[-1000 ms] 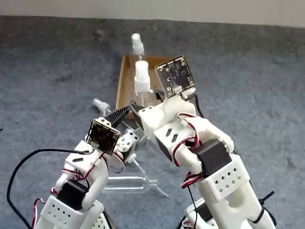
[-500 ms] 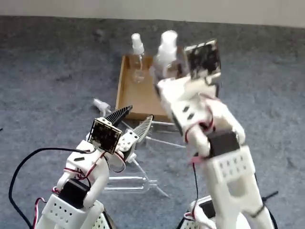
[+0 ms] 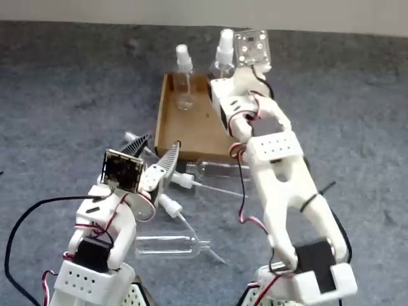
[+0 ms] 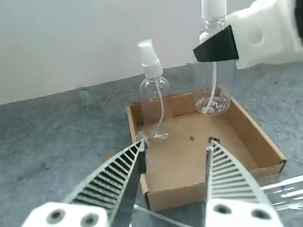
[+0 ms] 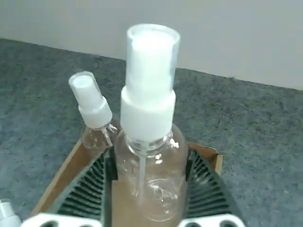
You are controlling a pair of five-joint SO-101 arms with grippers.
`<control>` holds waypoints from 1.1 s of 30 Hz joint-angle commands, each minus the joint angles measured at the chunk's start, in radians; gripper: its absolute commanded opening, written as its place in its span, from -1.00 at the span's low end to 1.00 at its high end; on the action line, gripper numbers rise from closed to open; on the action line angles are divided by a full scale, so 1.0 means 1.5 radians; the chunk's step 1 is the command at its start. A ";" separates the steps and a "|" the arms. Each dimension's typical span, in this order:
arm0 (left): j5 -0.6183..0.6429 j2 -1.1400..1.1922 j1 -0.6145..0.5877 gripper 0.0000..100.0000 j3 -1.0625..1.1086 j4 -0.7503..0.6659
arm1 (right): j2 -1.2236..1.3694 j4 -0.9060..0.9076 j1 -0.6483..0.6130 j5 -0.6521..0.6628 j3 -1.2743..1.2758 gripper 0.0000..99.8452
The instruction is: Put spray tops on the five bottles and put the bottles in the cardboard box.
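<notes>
Right hand (image 5: 147,163) swung over box (image 3: 161,118), bottle (image 5: 149,156) upright between jaws

Right claw (image 5: 147,158) with bottle (image 5: 150,185) farther out, apparently inside cardboard box (image 3: 191,131); left claw (image 4: 176,143) leftward

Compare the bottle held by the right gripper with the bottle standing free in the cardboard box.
The held bottle is clamped in the right gripper; the free bottle stands with nothing touching it. The held bottle is at the cardboard box's far right corner, the free bottle at its far left corner. Both are clear, upright and wear white spray tops.
</notes>
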 commanded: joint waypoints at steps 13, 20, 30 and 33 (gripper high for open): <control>0.000 0.290 0.006 -0.71 -0.083 -0.086 | 0.132 -0.178 0.036 0.004 -0.049 -0.99; -0.002 0.290 0.017 -0.71 -0.081 -0.086 | 0.184 -0.230 0.037 0.004 -0.049 -0.99; -0.002 0.290 0.017 -0.71 -0.081 -0.086 | 0.216 -0.237 0.038 0.004 -0.079 -0.99; -0.002 0.290 0.017 -0.71 -0.081 -0.086 | 0.241 -0.237 0.036 0.004 -0.088 -0.99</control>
